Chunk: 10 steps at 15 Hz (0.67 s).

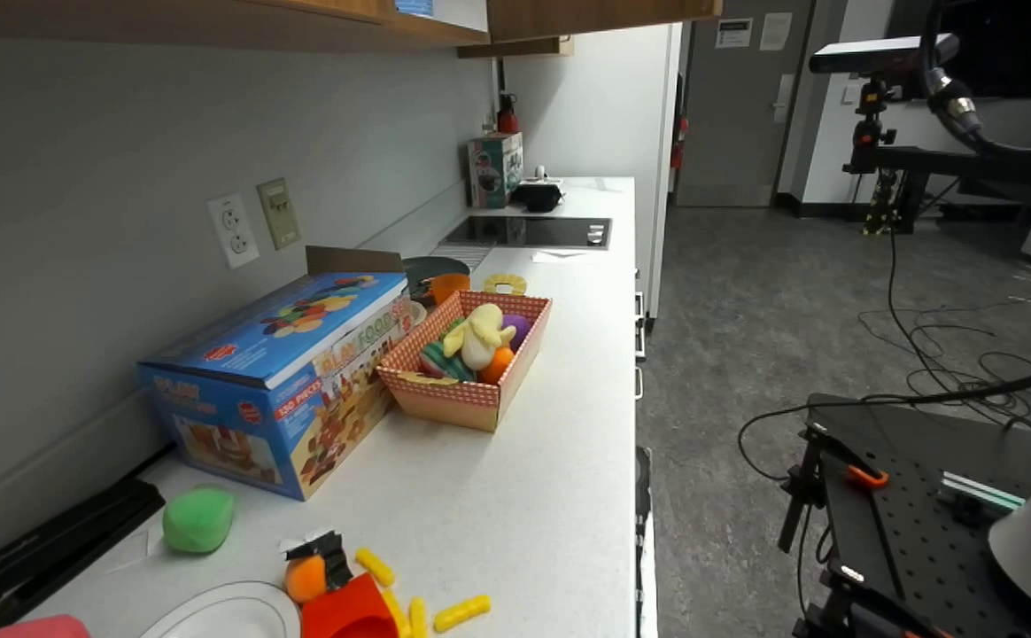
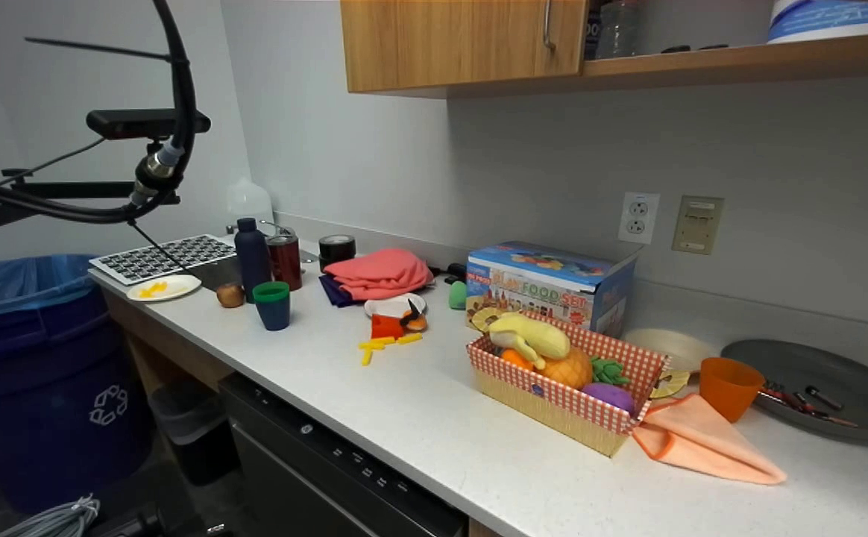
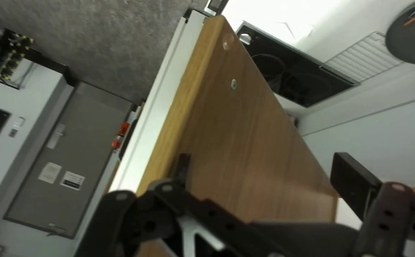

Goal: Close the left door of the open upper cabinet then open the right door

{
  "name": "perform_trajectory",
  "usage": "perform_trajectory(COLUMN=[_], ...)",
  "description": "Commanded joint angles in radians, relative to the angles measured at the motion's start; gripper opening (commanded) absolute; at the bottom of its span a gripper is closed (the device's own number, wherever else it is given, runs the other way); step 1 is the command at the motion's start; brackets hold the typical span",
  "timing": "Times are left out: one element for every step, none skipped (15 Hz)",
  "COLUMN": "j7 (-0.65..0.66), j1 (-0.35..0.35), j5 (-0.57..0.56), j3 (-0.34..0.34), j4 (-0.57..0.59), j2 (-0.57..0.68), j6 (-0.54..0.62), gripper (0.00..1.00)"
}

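Fingers well apart, clamped on nothing that shows; right door is dead ahead of them in the wrist view (floor at the top there), inner face toward them, spanning the gap; one finger is at or just beside the door's free edge, can't tell if touching; the other is over on the cabinet side. Bottom edge slants from the free corner, upper middle, down to the hinge end at lower right; in an exterior view the door sticks out roughly square to the cabinet front.

Left door looks flush closed; my read: both halves of the task met or close to it; next is maybe a bit more push on the inner face, away from the bay, then back out; watch the free-edge finger, it could drag the door along.

In the bay: clear jar, tub; cabinet's lower lip is the likely snag on retreat. Past the door's bottom edge, well below: cooktop, rack, dark dish; surface also carries box and basket, too low to matter; fingers show in neither exterior view, so no cross-check on contact.
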Motion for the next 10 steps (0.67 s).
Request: perform_trajectory(j7=[0.147,0.193,0.240,0.287,0.336,0.389,0.443,0.499,0.550,0.586], j1=[-0.024,-0.031,-0.037,-0.043,-0.045,-0.046,-0.046,-0.043,-0.037,-0.026], j5=[-0.094,-0.123,-0.151,-0.182,-0.207,-0.232,-0.262,-0.294,-0.325,-0.344], j3=[-0.056,-0.072,-0.085,-0.098,-0.107,-0.113,-0.116,-0.116,-0.115,-0.115], j4=[-0.079,-0.095,-0.107,-0.118,-0.126,-0.135,-0.142,-0.150,-0.155,-0.162], j2=[-0.050,-0.057,-0.061,-0.066,-0.070,-0.074,-0.079,-0.084,-0.089,-0.095], j6=[-0.036,-0.043,-0.055,-0.065,-0.078,-0.095,-0.109,-0.121,-0.136,-0.138], gripper=[1.00,1.00,1.00,1.00,1.00,1.00,1.00,1.00,1.00,1.00])
